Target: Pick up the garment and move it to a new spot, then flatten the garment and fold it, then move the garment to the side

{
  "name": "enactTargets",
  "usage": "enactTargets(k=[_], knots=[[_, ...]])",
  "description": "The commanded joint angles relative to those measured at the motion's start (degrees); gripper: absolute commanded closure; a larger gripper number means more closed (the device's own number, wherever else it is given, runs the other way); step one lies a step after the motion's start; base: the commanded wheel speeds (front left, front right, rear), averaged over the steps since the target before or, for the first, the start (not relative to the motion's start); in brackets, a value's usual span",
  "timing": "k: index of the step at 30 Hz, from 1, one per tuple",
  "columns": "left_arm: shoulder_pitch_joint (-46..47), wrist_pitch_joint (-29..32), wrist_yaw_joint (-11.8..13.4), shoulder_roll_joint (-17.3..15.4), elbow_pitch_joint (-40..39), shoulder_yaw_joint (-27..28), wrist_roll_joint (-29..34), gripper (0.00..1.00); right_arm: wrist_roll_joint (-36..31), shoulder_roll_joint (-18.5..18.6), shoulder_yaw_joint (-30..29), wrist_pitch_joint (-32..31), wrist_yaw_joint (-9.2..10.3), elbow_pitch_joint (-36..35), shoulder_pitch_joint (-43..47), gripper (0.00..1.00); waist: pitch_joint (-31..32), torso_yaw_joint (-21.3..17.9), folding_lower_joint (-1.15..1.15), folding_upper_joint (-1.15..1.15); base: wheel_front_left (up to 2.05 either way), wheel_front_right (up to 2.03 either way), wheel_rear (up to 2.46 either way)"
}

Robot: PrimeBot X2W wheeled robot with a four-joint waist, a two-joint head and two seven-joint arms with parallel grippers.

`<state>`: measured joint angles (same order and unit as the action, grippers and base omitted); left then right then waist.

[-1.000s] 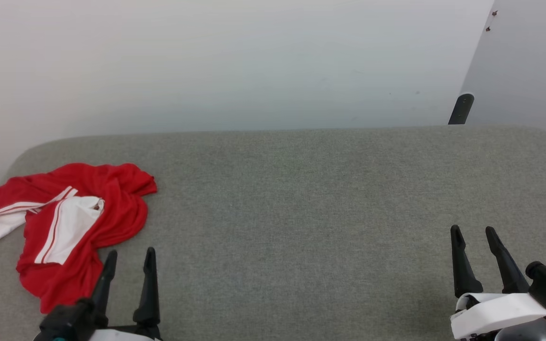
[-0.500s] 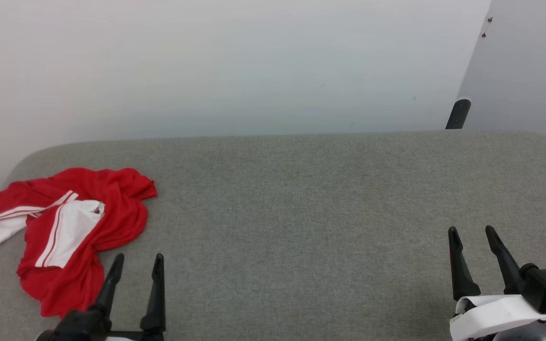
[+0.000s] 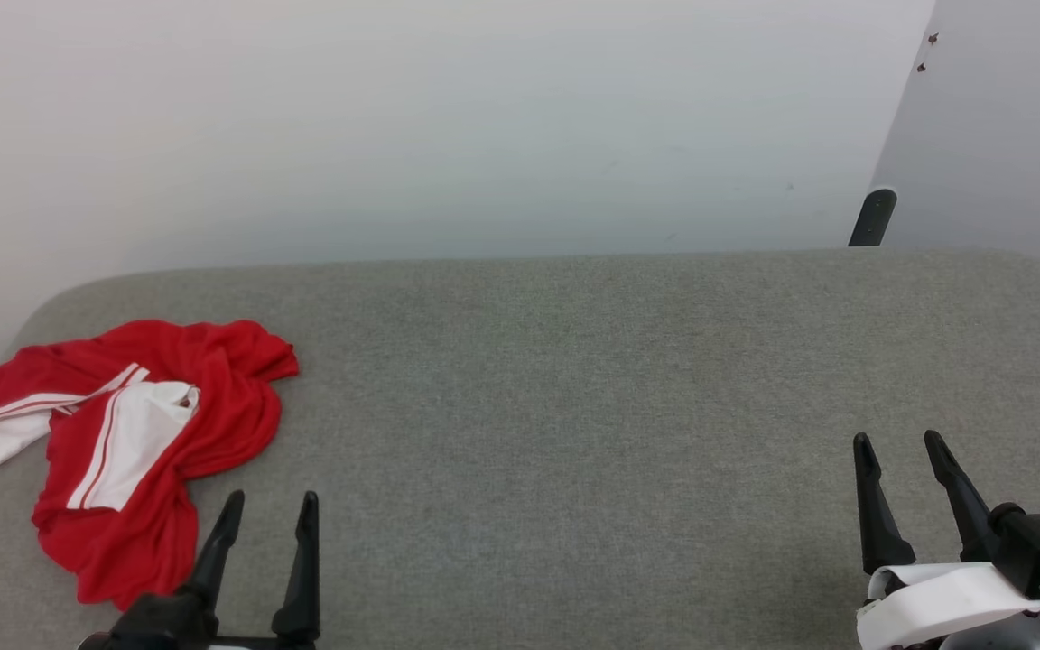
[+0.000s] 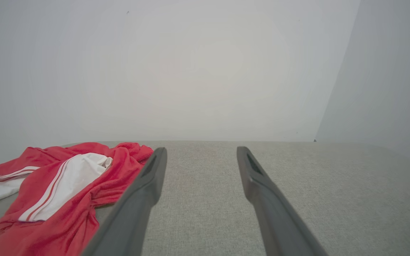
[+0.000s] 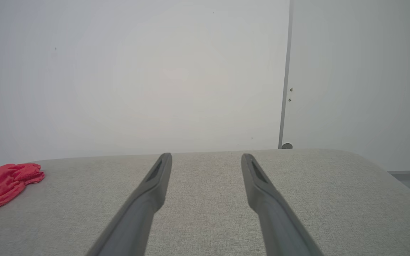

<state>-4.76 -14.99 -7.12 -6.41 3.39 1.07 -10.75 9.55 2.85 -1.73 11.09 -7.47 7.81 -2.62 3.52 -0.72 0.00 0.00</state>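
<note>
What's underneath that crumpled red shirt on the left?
The garment lies crumpled on the grey padded surface, which shows beside it. A white sleeve sits on top. Anything beneath its folds is hidden.

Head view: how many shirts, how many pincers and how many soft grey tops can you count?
garment, red and white: 1
pincers: 2, the left pincer and the right pincer, both open
grey padded top: 1
Total: 4
</note>
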Motion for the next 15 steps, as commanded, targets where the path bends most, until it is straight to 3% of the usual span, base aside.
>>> enactTargets(k=[1,9,15], knots=[[0.0,-0.2,-0.3,-0.3,0.2,0.1,-0.4,0.00,-0.3,0.1,-0.1,0.2,-0.04,0.0,0.7,0.00,0.0,0.0,0.00,0.00,0.00,0.00,0.00],[0.8,-0.2,-0.3,-0.8,2.4,-0.2,-1.5,0.00,-1.0,0.1,-0.4,0.2,-0.04,0.1,1.0,0.00,0.2,0.7,0.00,0.00,0.00,0.00,0.00],[2.7,0.7,-0.2,-1.8,4.9,0.0,-2.7,0.00,-1.3,0.1,-0.3,0.0,-0.04,0.2,0.8,0.00,0.7,3.6,0.00,0.00,0.00,0.00,0.00]])
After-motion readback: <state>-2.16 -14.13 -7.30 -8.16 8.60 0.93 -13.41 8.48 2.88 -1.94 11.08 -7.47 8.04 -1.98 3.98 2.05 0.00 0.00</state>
